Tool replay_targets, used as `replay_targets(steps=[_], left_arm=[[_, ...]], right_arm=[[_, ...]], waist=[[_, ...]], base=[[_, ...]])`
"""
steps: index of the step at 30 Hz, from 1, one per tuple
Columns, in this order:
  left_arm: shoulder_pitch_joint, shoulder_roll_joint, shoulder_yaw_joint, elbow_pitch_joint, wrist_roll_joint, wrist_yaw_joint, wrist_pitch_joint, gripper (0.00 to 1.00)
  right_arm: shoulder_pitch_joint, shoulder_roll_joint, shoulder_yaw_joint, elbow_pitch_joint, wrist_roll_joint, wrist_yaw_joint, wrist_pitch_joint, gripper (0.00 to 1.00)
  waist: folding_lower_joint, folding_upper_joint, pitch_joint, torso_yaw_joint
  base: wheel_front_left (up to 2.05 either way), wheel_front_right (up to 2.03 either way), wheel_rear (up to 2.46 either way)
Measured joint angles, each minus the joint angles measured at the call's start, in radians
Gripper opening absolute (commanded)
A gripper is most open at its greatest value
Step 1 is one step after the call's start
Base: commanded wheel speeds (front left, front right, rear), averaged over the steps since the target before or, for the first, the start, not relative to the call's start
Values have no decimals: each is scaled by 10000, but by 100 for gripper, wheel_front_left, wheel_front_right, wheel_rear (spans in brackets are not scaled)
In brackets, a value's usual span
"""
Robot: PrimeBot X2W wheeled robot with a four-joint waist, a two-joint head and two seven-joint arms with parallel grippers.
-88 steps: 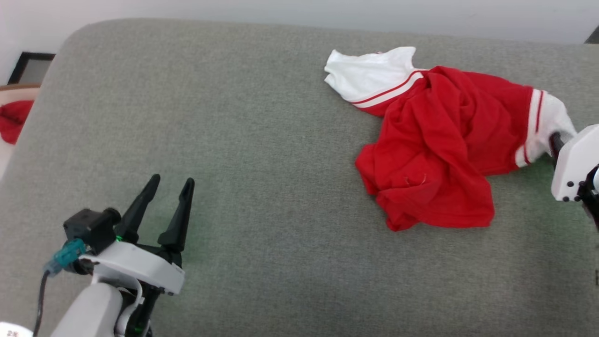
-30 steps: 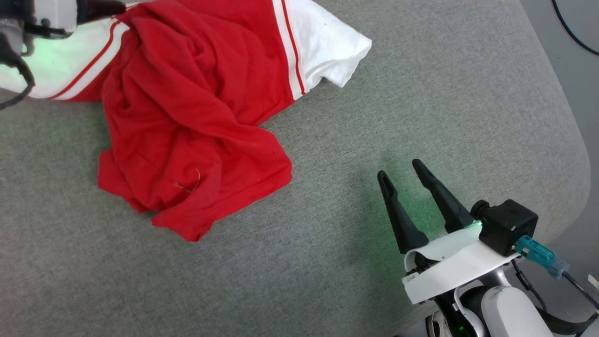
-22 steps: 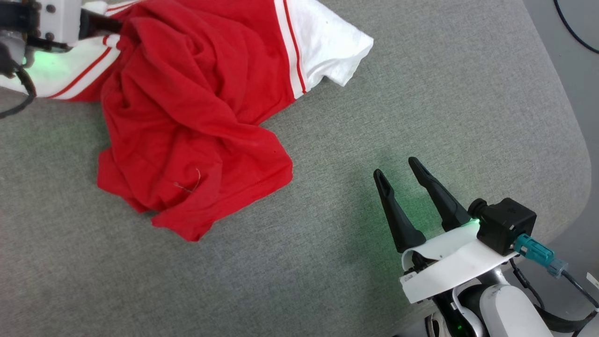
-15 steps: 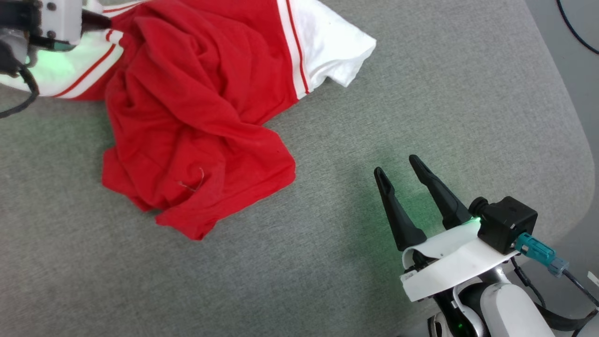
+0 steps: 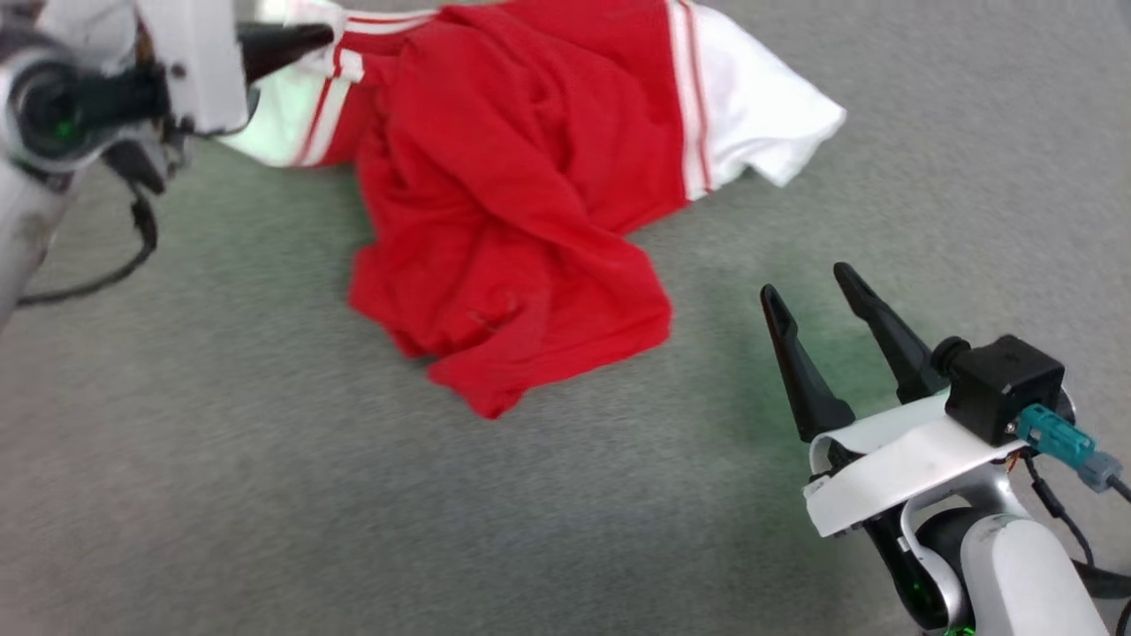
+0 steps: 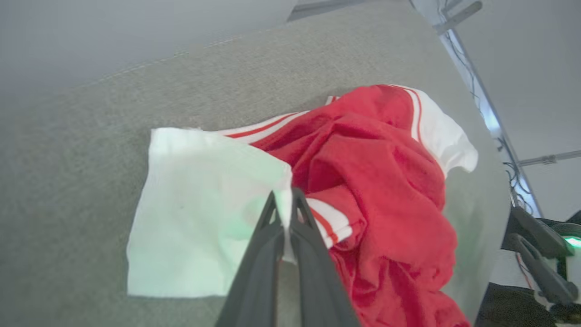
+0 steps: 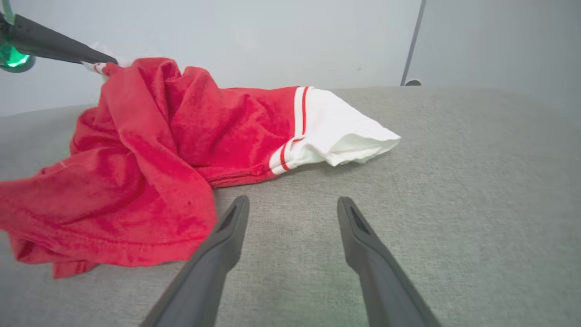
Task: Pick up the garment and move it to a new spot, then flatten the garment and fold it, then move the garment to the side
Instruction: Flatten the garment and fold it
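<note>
The garment [image 5: 521, 203] lies crumpled on the grey upholstered surface [image 5: 265, 495]: a red body with white sleeves and red-and-white striped trim. My left gripper [image 5: 322, 37] comes in from the upper left and is shut on the edge of the white sleeve by the striped trim. The left wrist view shows its fingers pinching that sleeve edge [image 6: 285, 202], which is pulled up a little. My right gripper [image 5: 804, 281] stands open at the lower right, a short way from the garment's red hem, with nothing between its fingers. In the right wrist view the garment [image 7: 159, 136] lies ahead and to the left.
The grey surface [image 7: 454, 181] runs bare to the right of the garment and toward me. A pale wall [image 7: 272, 36] stands behind it. The surface's right edge [image 6: 472, 100] drops to a floor with cables.
My left gripper has shut on the white sleeve's edge and raised it slightly. The head camera has turned, shifting the whole picture to the right. The right gripper has moved a little and stays open.
</note>
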Motion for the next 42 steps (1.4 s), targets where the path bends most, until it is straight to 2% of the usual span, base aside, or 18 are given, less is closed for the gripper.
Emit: replay_targets(steps=[3,8,16,22,26,31,34,35,36,37,38,39,40,41,42], left_arm=[[680,499,165,-888,-336,0,-650,0],[1949,997,337,-2219,-642,0,-1825,0],[3847,1875,328,-2874,-320,0,-4057,0],[5172,1954,489,-2957,-1066,0,-5005,0],[5823,1964,510,-2454,-1231,0,-5492,0],[6584,1509,1375,-1570,-2568,0,-6560,10],[7080,1375,1475,-1072,-2920,0,-6746,10],[7182,1308,1517,-897,-3001,0,-6819,8],[7259,1252,1540,-771,-3060,0,-6826,0],[7325,1204,1498,-696,-2991,0,-6888,0],[7384,1147,1448,-686,-2861,0,-6961,9],[7437,1078,1392,-694,-2744,0,-7035,39],[7471,1043,1221,-727,-2454,0,-7089,95],[7523,1001,1055,-775,-2134,0,-7124,100],[7585,920,989,-761,-2075,0,-7137,100]], right_arm=[[-64,2,-88,-151,-132,0,330,100],[-68,0,-228,-416,-324,0,767,100],[264,-2,-326,-786,-433,0,1200,100],[414,-2,-399,-1035,-520,0,1469,100],[410,-4,-353,-1151,-525,0,1578,100],[428,-6,-403,-1212,-589,0,1636,100],[472,-6,-428,-1264,-596,0,1664,100],[525,-6,-449,-1275,-596,0,1682,100],[566,-6,-462,-1281,-596,0,1701,100],[578,-6,-476,-1289,-598,0,1716,100],[584,-6,-491,-1302,-598,0,1724,100],[590,-4,-502,-1319,-600,0,1737,100],[596,-4,-531,-1337,-600,0,1743,100],[602,-8,-564,-1342,-602,0,1801,100],[607,-8,-589,-1356,-602,0,1812,100]], waist=[[0,0,-249,458],[0,0,-684,1132],[0,0,-1418,1770],[0,0,-1735,2070],[0,0,-1808,2121],[0,0,-1825,2056],[0,0,-1855,2018],[0,0,-1867,2012],[0,0,-1879,2011],[0,0,-1894,2009],[0,1,-1917,2010],[0,0,-1939,2015],[0,0,-1959,2026],[0,0,-1980,2045],[0,0,-2004,2069]], base=[[0,0,0],[0,0,0],[0,0,0],[0,0,0],[0,0,0],[0,0,0],[0,0,0],[0,0,0],[0,0,0],[0,0,0],[0,0,0],[0,0,0],[0,0,0],[0,0,0],[0,0,0]])
